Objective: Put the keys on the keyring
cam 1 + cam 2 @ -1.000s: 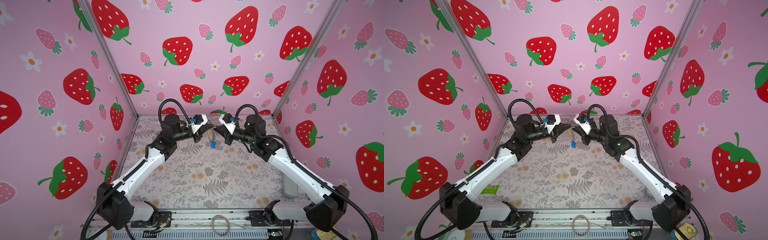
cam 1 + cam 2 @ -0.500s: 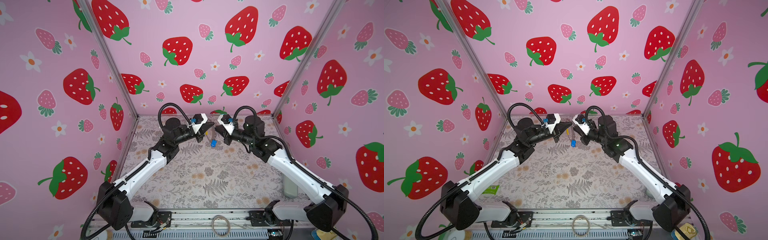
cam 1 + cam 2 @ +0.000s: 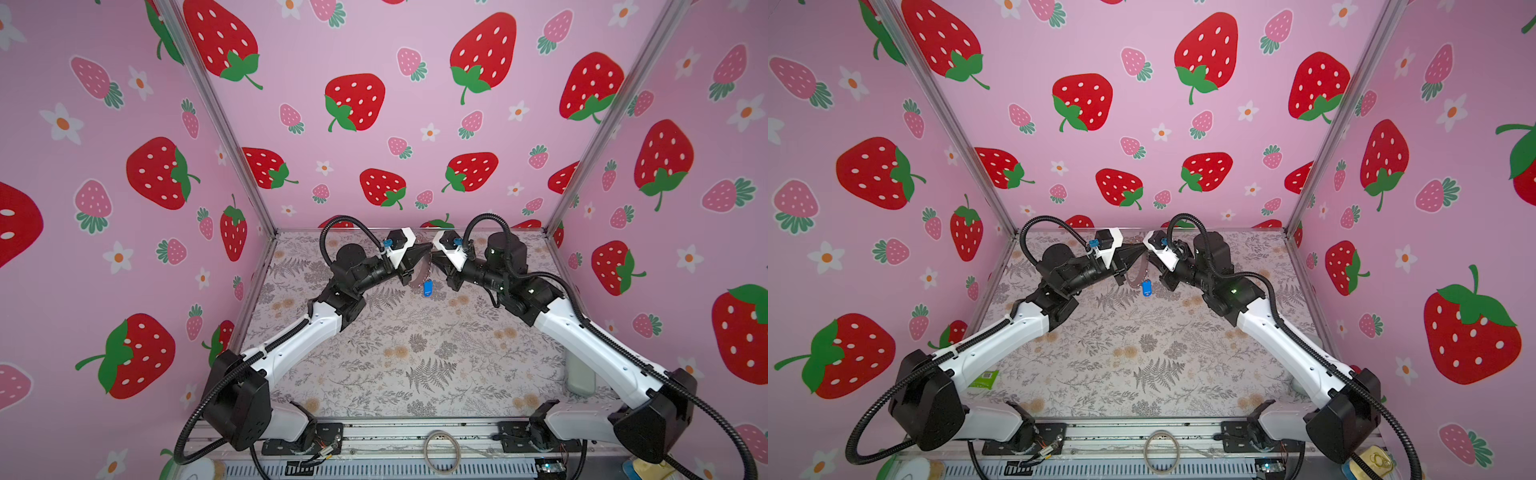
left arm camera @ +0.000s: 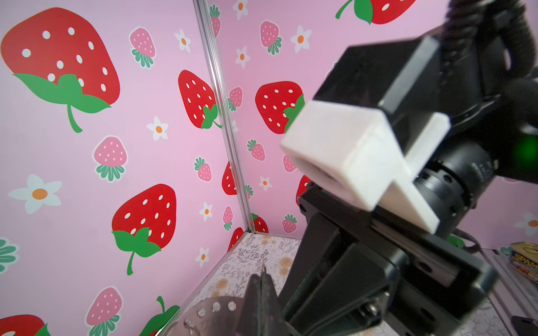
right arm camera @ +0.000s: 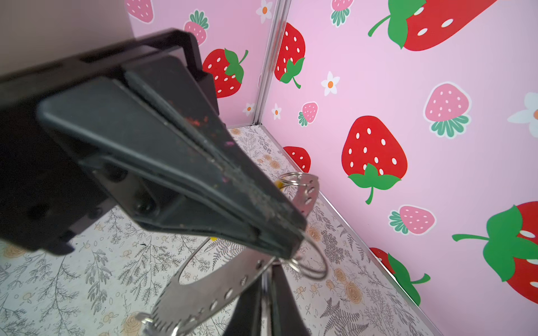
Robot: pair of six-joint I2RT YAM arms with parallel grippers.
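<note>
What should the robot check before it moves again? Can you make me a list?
1. Left fingers shut on keyring: ok.
2. Blue-tagged key hangs under the keyring: ok.
3. Lilac-tagged key on the keyring: cannot tell, no view shows it.
4. Right fingers open or shut: nearly shut, cannot tell whether they are starting to open.
5. Room between both arms' fingers: not ok, tips nearly touch.

place: lab test booth | seen: strawberry-print walls [image 3: 355, 99] — aluminium frame [image 3: 224, 124]
</note>
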